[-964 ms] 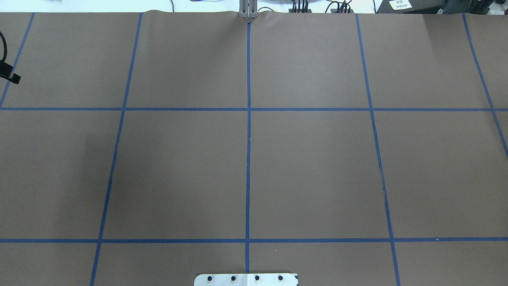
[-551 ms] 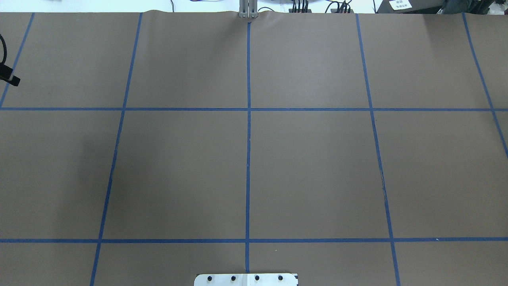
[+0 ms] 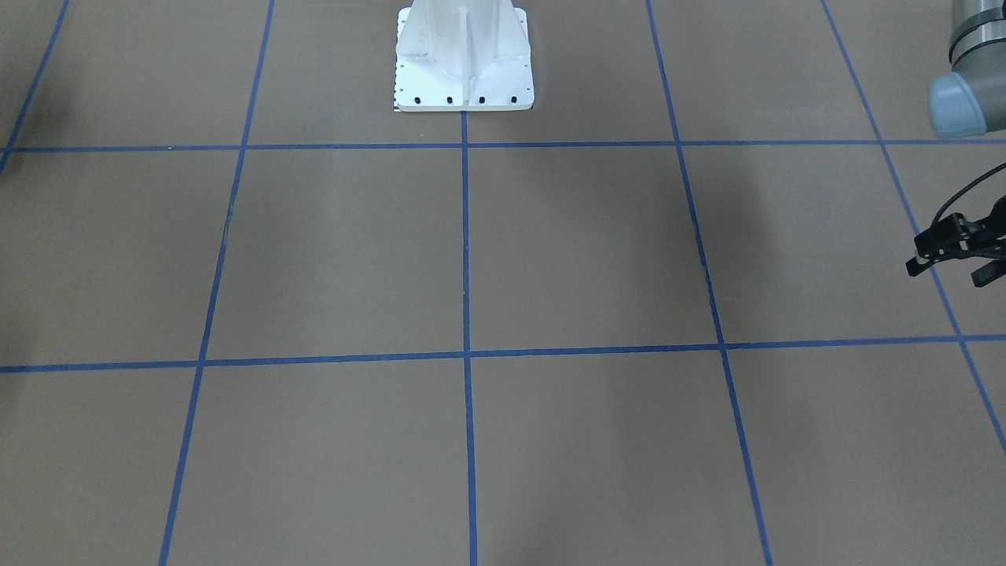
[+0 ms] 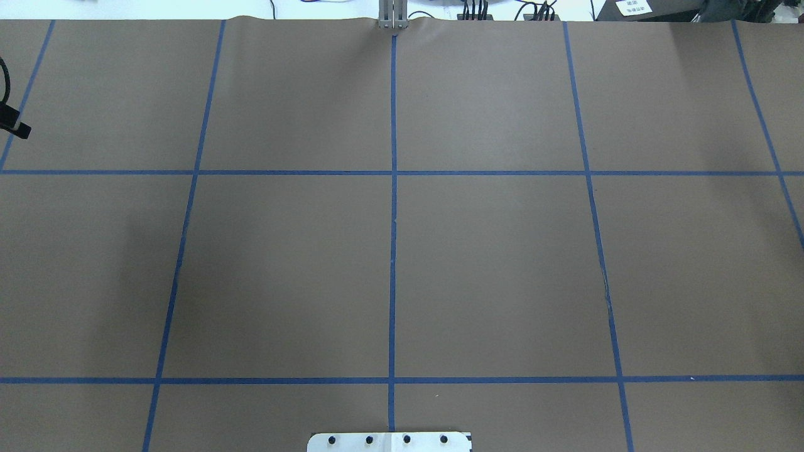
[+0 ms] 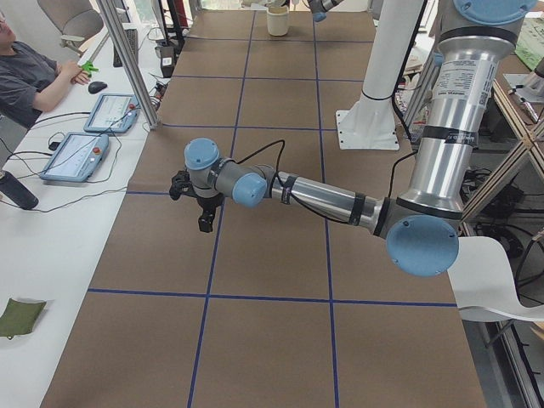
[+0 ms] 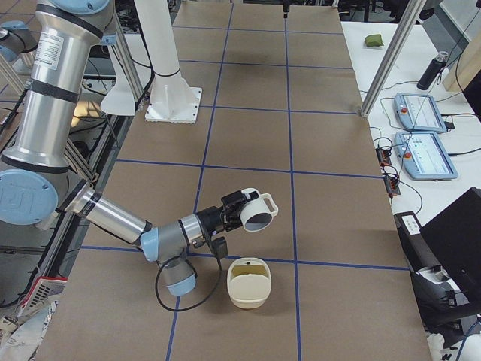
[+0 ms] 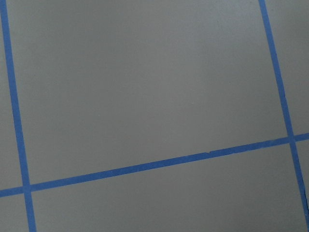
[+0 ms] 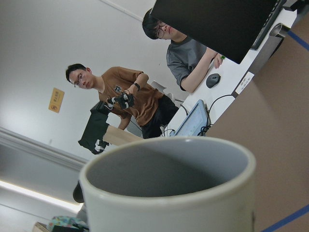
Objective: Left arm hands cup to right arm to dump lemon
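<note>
- Cup: white with a grey inside, held in the air at the tip of the right arm, near the table's right end. It is tipped far over, with the mouth facing sideways toward the table's right end and the handle toward the operators' edge.
- In the right wrist view, the cup's rim and grey inside fill the lower part of the frame.
- Right gripper: sits against the cup on the side away from its handle. The grip on the cup is too small to make out, so I cannot tell how its fingers are set.
- Cream container: stands upright on the table with its mouth up, near the cup and closer to the right end edge. I cannot tell whether the cup hangs over it or beside it.
- Left gripper: well apart from the cup, above the table near its left end and over a line of blue tape. Its fingers are spread with nothing between them.
- In the left wrist view, only brown table covering and crossing tape lines show.
- White pedestal: bolted at the middle of the robot-side edge.
- White desk: runs along the operators' edge and carries two tablets.
- Person: seated at the desk in a grey shirt.
- Second person: in a brown shirt, holding black handsets.
</note>
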Tool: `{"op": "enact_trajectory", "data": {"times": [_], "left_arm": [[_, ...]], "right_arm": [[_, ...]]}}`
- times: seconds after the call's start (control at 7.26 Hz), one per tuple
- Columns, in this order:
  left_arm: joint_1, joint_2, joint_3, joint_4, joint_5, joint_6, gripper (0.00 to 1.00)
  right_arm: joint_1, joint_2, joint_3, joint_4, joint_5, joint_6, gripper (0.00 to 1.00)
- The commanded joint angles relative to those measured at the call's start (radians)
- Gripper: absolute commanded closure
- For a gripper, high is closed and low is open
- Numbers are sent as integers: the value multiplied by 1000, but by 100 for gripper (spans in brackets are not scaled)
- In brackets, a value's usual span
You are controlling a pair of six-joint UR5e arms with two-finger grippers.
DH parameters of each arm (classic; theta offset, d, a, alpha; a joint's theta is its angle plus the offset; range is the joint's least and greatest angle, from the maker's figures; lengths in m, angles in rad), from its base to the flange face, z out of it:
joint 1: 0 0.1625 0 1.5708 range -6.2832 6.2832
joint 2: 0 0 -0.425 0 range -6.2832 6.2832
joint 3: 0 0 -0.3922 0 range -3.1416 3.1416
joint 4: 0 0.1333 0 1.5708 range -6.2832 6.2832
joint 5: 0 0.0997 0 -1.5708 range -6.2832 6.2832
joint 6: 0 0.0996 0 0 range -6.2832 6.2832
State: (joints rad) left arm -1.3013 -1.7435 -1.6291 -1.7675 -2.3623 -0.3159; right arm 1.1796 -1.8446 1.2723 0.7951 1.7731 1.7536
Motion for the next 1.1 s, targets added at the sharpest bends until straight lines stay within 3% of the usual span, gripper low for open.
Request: {"op": "enact_trajectory", "data": {"times": [0.0, 0.28, 0.55, 0.69, 0.96], "left_arm": [[1, -1, 0, 3, 0, -2, 0], [1, -1, -3, 5, -3, -6, 0], [2, -16, -8, 5, -6, -9, 0], [4, -19, -9, 5, -6, -26, 0], [5, -34, -38, 3, -49, -71, 0]], "right_arm": [[0, 11, 60, -167, 176, -268, 76], [0, 13, 136, -391, 271, -566, 73], [5, 36, 144, -517, 369, -830, 68], [32, 109, 145, -602, 426, -938, 68], [34, 215, 148, -703, 430, -1140, 68]]}}
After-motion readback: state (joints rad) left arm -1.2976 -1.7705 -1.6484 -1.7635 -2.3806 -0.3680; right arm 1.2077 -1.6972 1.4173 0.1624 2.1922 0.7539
